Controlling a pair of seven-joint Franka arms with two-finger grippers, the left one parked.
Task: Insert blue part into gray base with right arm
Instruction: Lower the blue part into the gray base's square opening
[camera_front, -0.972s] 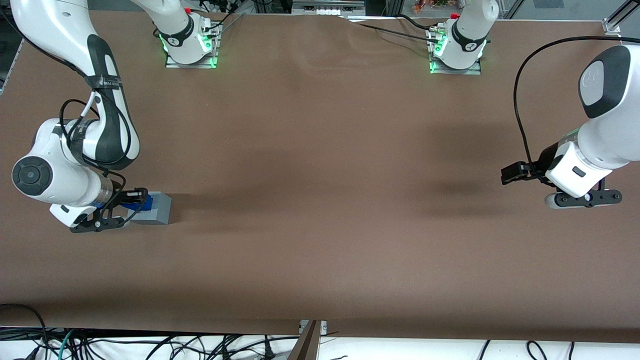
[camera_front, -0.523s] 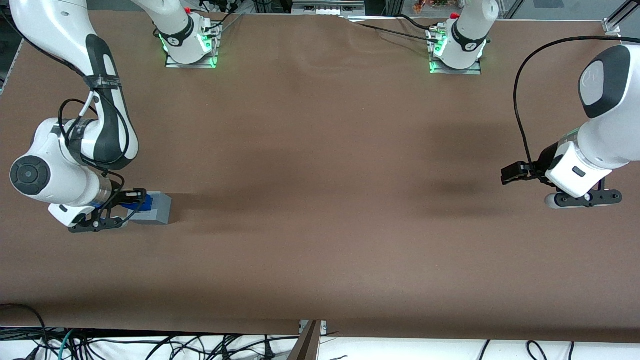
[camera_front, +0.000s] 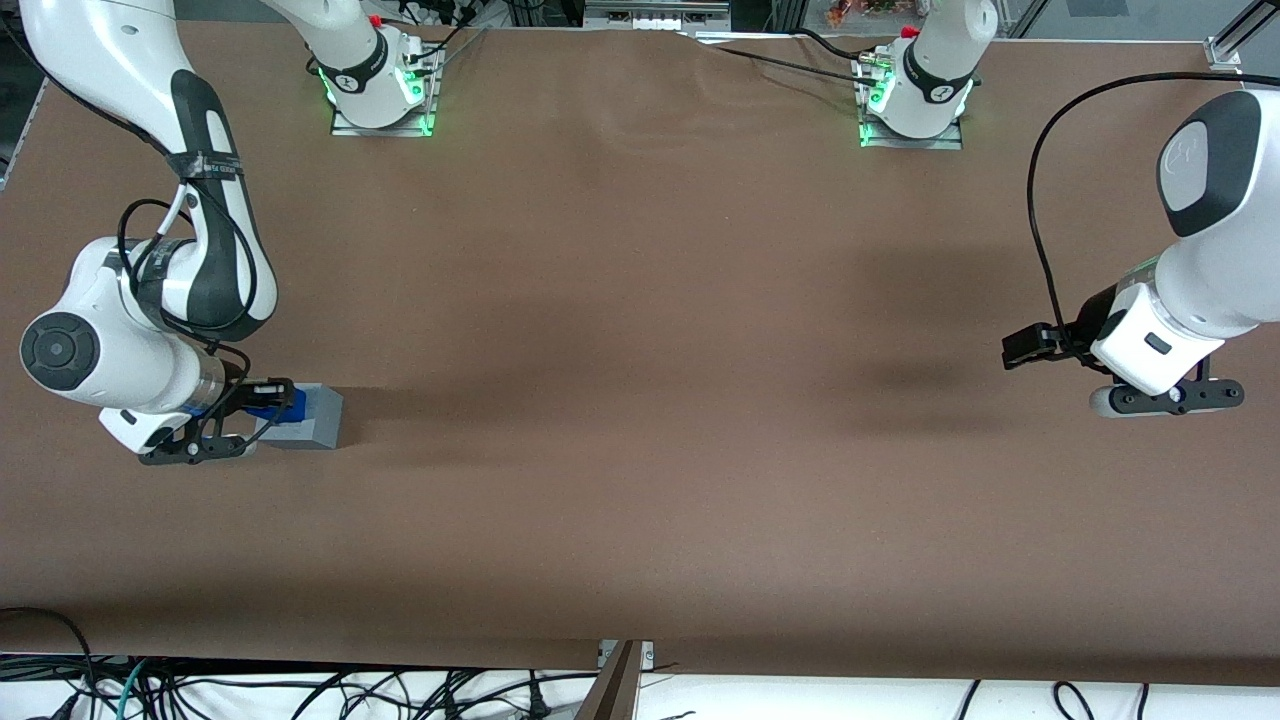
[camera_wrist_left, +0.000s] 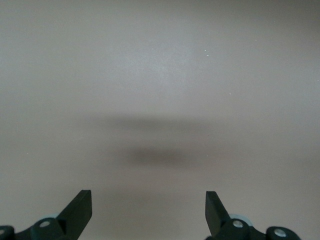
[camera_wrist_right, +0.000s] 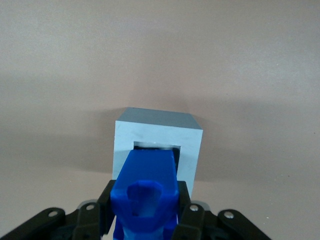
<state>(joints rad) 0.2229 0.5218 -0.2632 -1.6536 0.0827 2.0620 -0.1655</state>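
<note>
The gray base stands on the brown table toward the working arm's end. My right arm's gripper is shut on the blue part, black fingers pressed against both its sides. The blue part hangs directly over the base, its lower end at or just inside the square recess in the base's top face. How deep it sits is hidden by the part itself.
Two arm mounts with green lights stand at the table's edge farthest from the front camera. Cables lie off the table's near edge. The parked arm hangs over its own end of the table.
The right arm's gripper has stayed at the same height with the blue part, holding it over the gray base. The base has not moved.
</note>
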